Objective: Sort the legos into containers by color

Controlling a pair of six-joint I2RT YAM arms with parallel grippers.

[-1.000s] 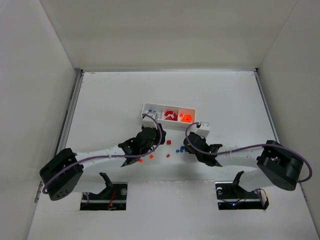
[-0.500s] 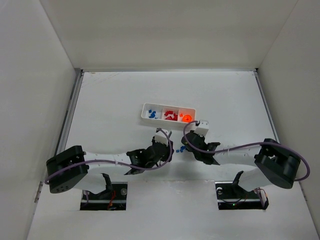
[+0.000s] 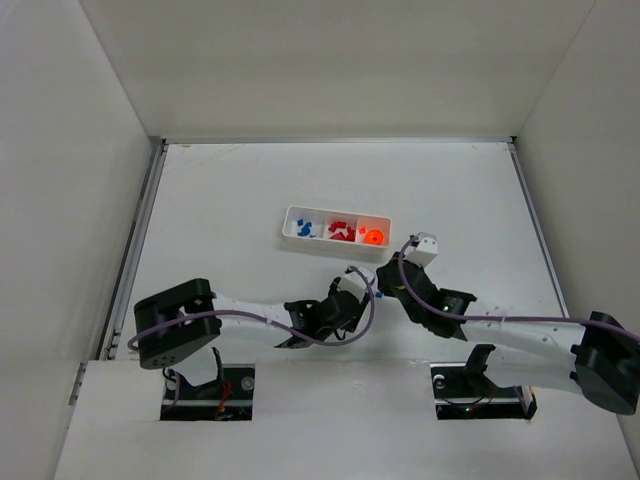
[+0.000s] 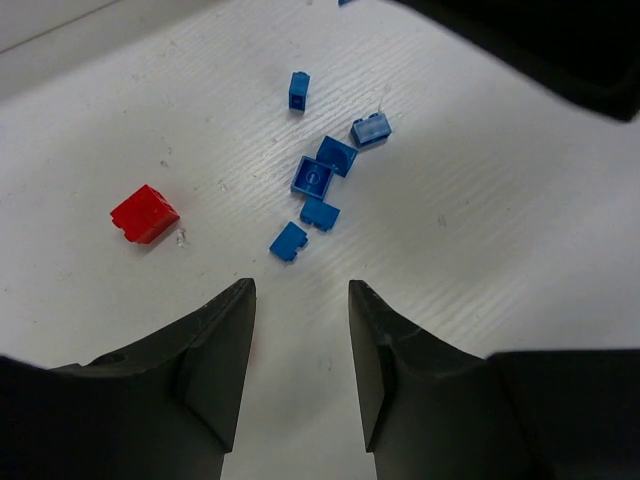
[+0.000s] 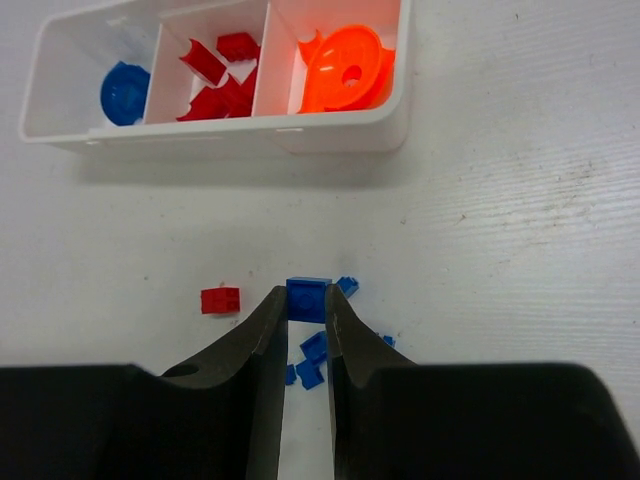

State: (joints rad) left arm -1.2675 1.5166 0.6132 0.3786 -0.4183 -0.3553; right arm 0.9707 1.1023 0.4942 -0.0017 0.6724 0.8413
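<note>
From above: left tool [image 3: 358,285] gone from the left end of the tray [image 3: 288,228], its place a second ago, and now low over the loose bricks [image 3: 378,292] on the bench [image 3: 220,200]; right tool [image 3: 384,287] at the same patch, arm swung out to the right; jaws and bricks too small here to read.

Left wrist: left tool [image 4: 300,300] hangs released, nothing between the fingers, above a cluster of blue bricks [image 4: 318,190], a red brick [image 4: 145,213] apart to one side; probably a drop just finished and the next pick being lined up.

Right wrist: right tool [image 5: 305,297], narrowed within the last second, clenches a blue brick [image 5: 307,302] at the cluster's edge; looks like a fresh grasp, bound for the left compartment of the tray [image 5: 340,135], beside the blue disc [image 5: 125,93]; red pieces [image 5: 220,80] in the middle, orange round piece [image 5: 345,68] on the right.

Grip legible in this view alone; both arms together, only from above.
</note>
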